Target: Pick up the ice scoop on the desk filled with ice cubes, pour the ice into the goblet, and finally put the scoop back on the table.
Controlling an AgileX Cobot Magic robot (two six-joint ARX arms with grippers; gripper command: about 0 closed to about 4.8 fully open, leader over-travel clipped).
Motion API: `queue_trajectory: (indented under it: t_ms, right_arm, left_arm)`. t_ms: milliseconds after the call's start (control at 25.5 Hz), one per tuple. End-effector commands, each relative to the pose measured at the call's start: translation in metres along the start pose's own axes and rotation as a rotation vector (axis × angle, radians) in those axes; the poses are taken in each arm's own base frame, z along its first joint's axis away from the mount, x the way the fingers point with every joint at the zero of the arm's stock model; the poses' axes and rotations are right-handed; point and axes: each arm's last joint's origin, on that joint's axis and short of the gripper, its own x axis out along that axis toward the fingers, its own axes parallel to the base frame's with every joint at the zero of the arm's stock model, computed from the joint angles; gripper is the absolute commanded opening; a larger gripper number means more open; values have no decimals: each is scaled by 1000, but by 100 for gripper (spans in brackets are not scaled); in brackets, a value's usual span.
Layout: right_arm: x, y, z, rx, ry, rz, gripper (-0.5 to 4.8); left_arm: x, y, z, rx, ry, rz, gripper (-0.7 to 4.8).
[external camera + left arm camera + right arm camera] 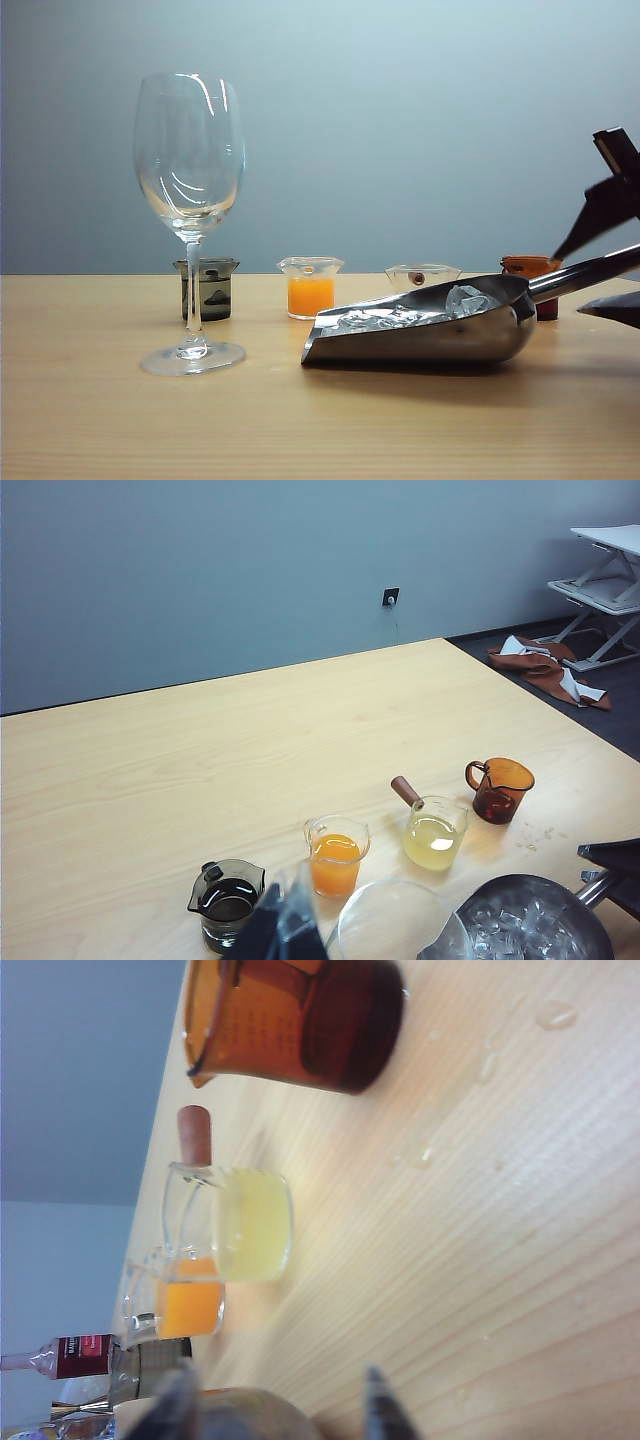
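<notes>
Grey-blue wall backs the desk (100, 430), a wide pale-wood top that carries everything. Largest on it is the goblet (190, 220), upright and empty at about nine o'clock in the exterior view, with its foot on the wood. Next is the ice scoop (420, 330), lying at roughly four o'clock with its bowl flat on the desk and its tubular handle slanting up toward three o'clock. The ice cubes (465, 300) are heaped toward the handle end of the bowl.

The right gripper (605, 260) sits at the three o'clock edge, one dark finger above the handle and one below, apart and not visibly clamped; in its wrist view the fingertips (385, 1410) frame the metal with a gap. The left gripper (285, 925) hangs above the goblet; it is closed, with nothing in it.

Smaller things stand behind: a dark beaker (207, 288), an orange beaker (310, 287), a pale cup (422, 275) and an amber cup (535, 270).

Risks, as I judge them: a grip so far out on a smooth handle could let the loaded bowl roll and spill ice early; the swing toward nine o'clock could clip the beakers; a hard touch on the rim could topple the tall goblet.
</notes>
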Motion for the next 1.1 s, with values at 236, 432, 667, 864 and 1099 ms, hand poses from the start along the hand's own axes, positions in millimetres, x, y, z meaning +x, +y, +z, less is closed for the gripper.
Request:
queue_trajectory:
  t_ms: [236, 432, 667, 864, 1099]
  right_arm:
    - [2, 1, 1, -2, -4, 13, 143]
    - [2, 1, 1, -2, -6, 9, 135]
    - [2, 0, 1, -2, -8, 7, 79]
    - [2, 0, 0, -1, -5, 1, 14]
    - [2, -1, 0, -1, -3, 2, -1]
  left_arm:
    - [-1, 0, 3, 11, -16, -5, -5]
    - [-1, 0, 3, 11, -16, -5, -5]
    - [-1, 0, 3, 11, -16, -5, -5]
    - [-1, 0, 3, 11, -16, -5, -5]
    - [-1, 0, 3, 11, -16, -4, -5]
